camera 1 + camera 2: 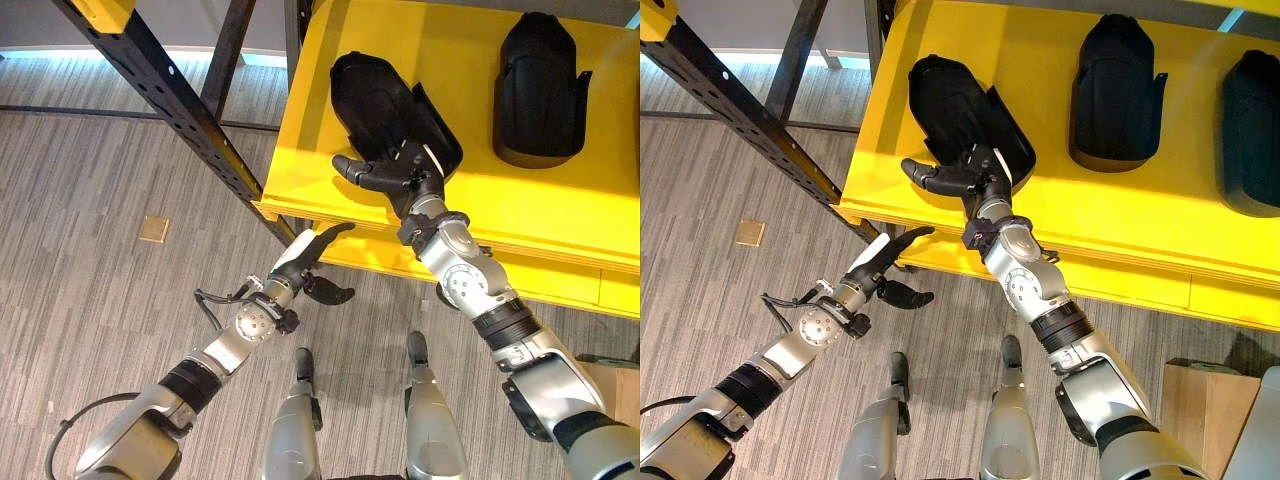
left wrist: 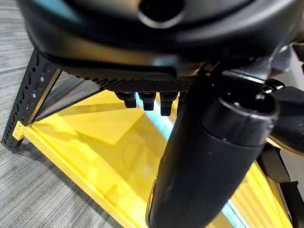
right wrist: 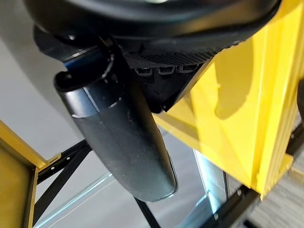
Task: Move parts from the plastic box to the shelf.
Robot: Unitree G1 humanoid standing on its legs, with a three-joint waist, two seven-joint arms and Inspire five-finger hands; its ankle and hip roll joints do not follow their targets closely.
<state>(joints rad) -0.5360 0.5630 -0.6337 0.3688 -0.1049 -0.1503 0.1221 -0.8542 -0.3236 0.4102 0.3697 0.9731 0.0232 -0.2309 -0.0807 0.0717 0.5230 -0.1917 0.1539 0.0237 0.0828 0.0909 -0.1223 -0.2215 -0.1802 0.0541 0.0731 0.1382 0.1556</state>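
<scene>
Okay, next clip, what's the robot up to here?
The robot is stocking a yellow shelf with black moulded plastic parts. Its right hand is moving, fingers extended, at the near edge of one black part lying on the shelf, apparently just placed or being nudged. Another black part sits further right. The left hand hangs open and empty below the shelf edge, over the carpeted floor.

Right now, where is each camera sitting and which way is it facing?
Left eye view: on the head, looking down at the yellow shelf, the black part, right hand and left hand.
Right eye view: beside it, same scene, plus another part.
Left wrist view: on the left wrist, along its thumb toward the shelf.
Right wrist view: on the right wrist, along its thumb past the shelf.
Both eye views share both hands.
</scene>
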